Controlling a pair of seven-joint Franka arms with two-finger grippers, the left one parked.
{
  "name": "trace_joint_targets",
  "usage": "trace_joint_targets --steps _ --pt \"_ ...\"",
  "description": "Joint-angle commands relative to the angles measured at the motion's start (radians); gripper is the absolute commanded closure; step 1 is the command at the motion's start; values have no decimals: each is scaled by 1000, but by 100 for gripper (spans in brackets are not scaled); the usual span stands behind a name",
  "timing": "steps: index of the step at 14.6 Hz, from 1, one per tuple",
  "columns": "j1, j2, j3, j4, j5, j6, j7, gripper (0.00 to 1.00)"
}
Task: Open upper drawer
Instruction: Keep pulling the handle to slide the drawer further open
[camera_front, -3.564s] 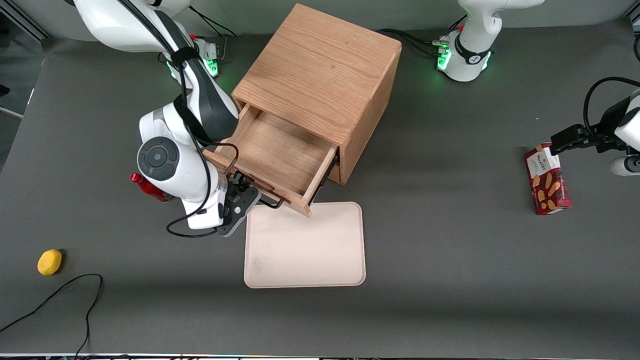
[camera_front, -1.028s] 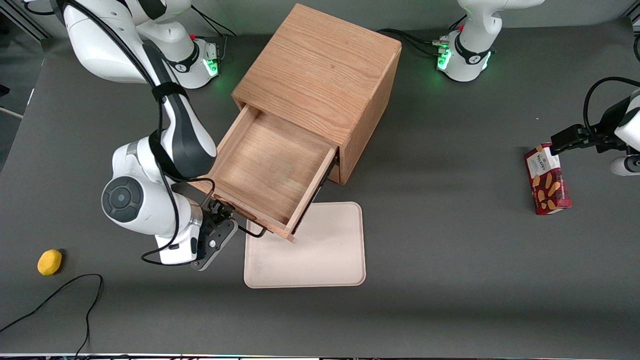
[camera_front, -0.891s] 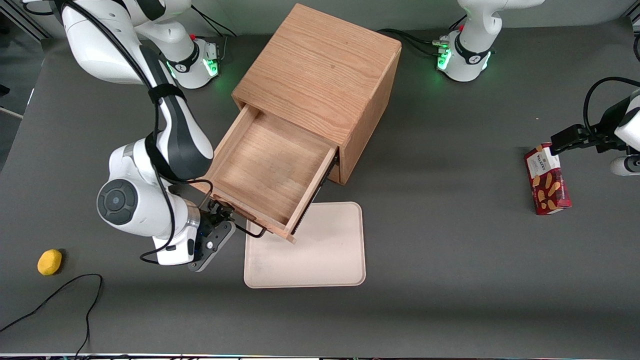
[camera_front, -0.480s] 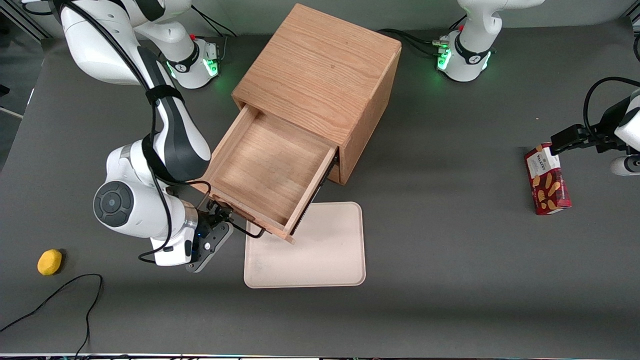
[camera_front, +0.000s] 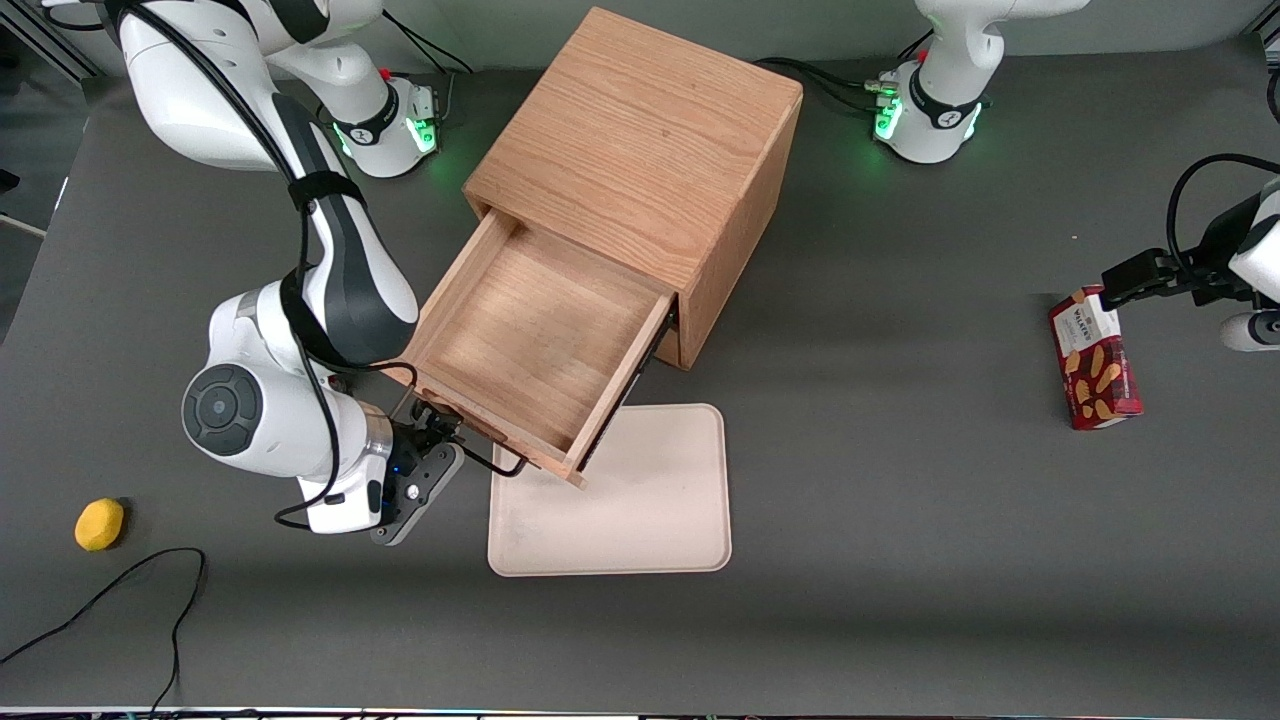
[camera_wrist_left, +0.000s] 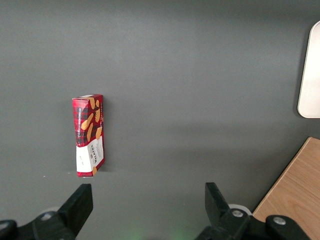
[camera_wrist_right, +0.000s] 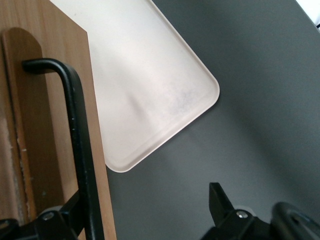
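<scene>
The upper drawer (camera_front: 530, 340) stands pulled far out of the wooden cube cabinet (camera_front: 640, 130), its shallow wooden box bare inside. Its front panel (camera_wrist_right: 55, 125) carries the black wire bar handle (camera_front: 500, 466). My right gripper (camera_front: 440, 440) sits at the drawer's front, at the handle's end toward the working arm's side. In the right wrist view the gripper (camera_wrist_right: 145, 197) is open wide. The handle (camera_wrist_right: 77, 135) runs just inside one finger (camera_wrist_right: 65, 220), close against it, and the other finger (camera_wrist_right: 220, 200) is well apart over bare table.
A cream tray (camera_front: 640, 500) lies on the table right in front of the open drawer, partly under its front. A yellow fruit (camera_front: 99, 524) and a black cable (camera_front: 120, 590) lie toward the working arm's end. A red cookie box (camera_front: 1092, 358) lies toward the parked arm's end.
Since 3.6 s ago the drawer has come much farther out. Over the last second it has stayed put, while my wrist drifted slightly toward the working arm's end.
</scene>
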Motion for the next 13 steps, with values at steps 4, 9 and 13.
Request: trace_joint_targets --steps 4,9,13 --pt "-16 31 -9 61 6 14 -95 0" --pt "-21 40 -9 76 13 14 -91 0" --pt "-24 41 -9 80 13 14 -85 0"
